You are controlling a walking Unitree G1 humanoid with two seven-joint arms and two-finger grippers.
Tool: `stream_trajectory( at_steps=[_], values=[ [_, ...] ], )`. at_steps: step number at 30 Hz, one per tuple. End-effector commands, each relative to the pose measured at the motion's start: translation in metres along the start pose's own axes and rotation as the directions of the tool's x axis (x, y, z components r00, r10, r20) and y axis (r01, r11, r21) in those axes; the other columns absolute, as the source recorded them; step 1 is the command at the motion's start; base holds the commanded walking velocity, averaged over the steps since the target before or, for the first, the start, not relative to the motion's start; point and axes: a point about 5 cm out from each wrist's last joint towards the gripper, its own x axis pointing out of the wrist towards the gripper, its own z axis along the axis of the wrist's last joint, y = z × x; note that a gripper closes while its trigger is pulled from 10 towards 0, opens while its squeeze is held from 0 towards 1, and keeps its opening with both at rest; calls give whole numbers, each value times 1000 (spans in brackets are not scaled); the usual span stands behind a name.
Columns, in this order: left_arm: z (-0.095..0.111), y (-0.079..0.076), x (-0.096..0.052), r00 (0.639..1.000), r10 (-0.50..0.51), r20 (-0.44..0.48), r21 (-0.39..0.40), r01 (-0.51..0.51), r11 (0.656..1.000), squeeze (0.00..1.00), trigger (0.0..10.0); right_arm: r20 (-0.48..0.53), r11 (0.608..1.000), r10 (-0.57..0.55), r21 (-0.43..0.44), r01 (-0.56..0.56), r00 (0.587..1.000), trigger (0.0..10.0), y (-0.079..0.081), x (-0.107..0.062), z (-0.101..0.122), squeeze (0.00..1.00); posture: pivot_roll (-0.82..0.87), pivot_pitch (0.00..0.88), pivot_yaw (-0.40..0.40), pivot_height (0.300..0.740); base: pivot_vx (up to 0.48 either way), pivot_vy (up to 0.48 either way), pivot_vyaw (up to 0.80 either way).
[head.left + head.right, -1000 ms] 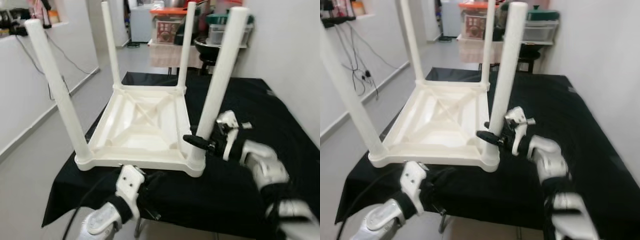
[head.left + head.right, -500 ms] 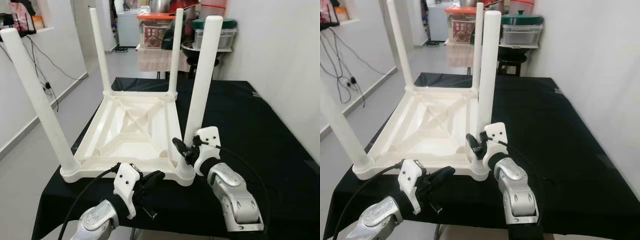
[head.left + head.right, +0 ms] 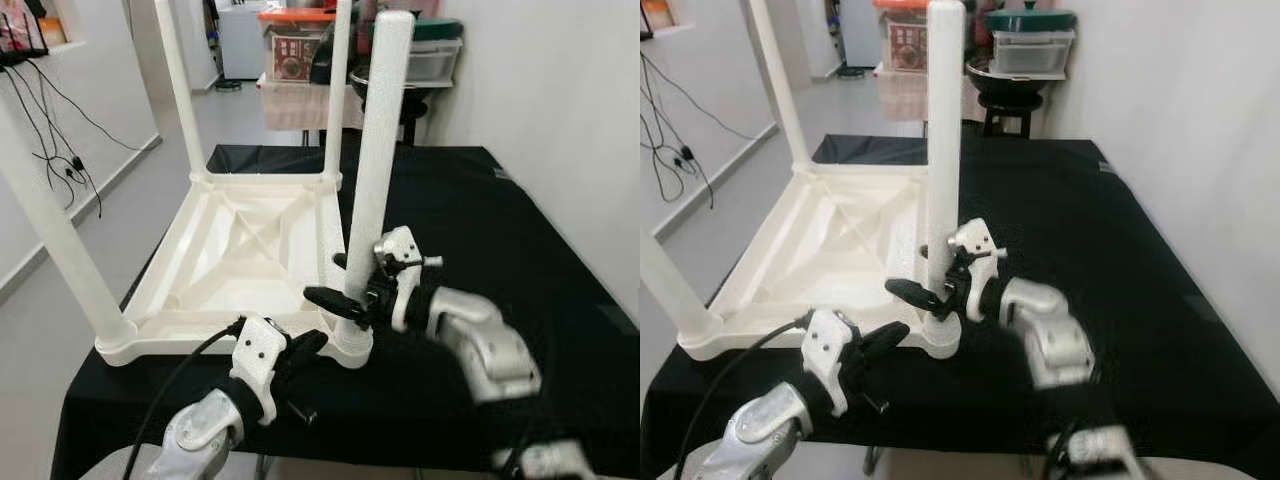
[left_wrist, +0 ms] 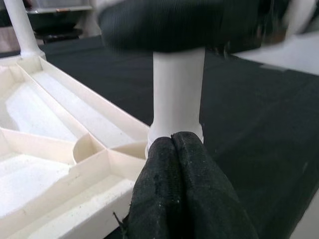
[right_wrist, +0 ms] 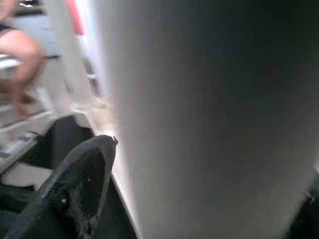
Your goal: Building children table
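A white plastic children's table (image 3: 250, 240) lies upside down on a black-covered table (image 3: 480, 210), with its legs pointing up. My right gripper (image 3: 330, 282) is low on the near right leg (image 3: 378, 140), one black finger in front of it and one behind, open around it. In the right wrist view that leg (image 5: 209, 114) is very close, with one finger (image 5: 79, 184) against it. My left gripper (image 3: 306, 345) is shut with nothing in it. Its tip (image 4: 172, 144) is at the corner socket, at the foot of the same leg (image 4: 177, 89).
The near left leg (image 3: 50, 230) stands tall beside my left arm. A white wall (image 3: 560, 120) runs along the right of the black table. Storage boxes (image 3: 290, 50) and a lidded pot stand behind it. Cables (image 3: 60, 150) hang on the left wall above grey floor.
The camera has shifted. My right forearm has swung out to the right while its gripper stays on the near right leg. My left gripper has edged closer to the table's corner.
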Motion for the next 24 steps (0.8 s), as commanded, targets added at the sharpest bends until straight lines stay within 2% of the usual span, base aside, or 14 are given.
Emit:
stream_trajectory(
  at_steps=[1, 3, 5, 6, 7, 18, 23, 24],
  values=[
    [-2, 0, 0, 1000, 5, -10, 8, -5, 1000, 0, 10000, -3, 999, 51, 9, -50, 999, 10000, 4, 7, -4, 0, -20, 0, -52, 740, 0, 0, 0],
    [-2, 1, 1, 1000, 12, -10, 13, -12, 1000, 0, 10000, -35, 997, 76, 11, -75, 997, 10000, -11, 5, 1, 0, -3, 0, -59, 740, 0, 0, 0],
    [-2, 1, 1, 1000, 15, -11, 15, -15, 1000, 0, 10000, -41, 995, 99, 32, -98, 994, 10000, -17, 4, 4, 0, -3, 0, -59, 740, 0, 0, 0],
    [-1, 1, 2, 1000, 17, -11, 16, -17, 1000, 0, 10000, -42, 990, 133, 47, -131, 990, 0, -20, 3, 7, 0, 2, 0, -60, 740, 0, 0, 0],
    [-1, 1, 2, 1000, 20, -11, 18, -20, 1000, 0, 10000, -32, 979, 192, 70, -189, 981, 0, -22, 1, 10, 0, 2, 0, -60, 740, 0, 0, 0],
    [-2, 2, 4, 999, 32, -18, 32, -31, 999, 0, 10000, -18, 976, 211, 69, -209, 977, 0, -29, -7, 7, 0, -2, 0, -51, 740, 0, 0, 0],
    [-3, 1, 2, 999, 36, -25, 37, -35, 999, 0, 10000, 6, 993, 112, 27, -112, 994, 0, -26, -23, -4, 0, -19, 0, -38, 740, 0, 0, 0],
    [-3, 1, 1, 999, 34, -26, 37, -33, 999, 0, 10000, 5, 1000, 23, 11, -23, 1000, 0, -20, -27, -11, 0, -16, 0, -49, 740, 0, 0, 0]
  ],
)
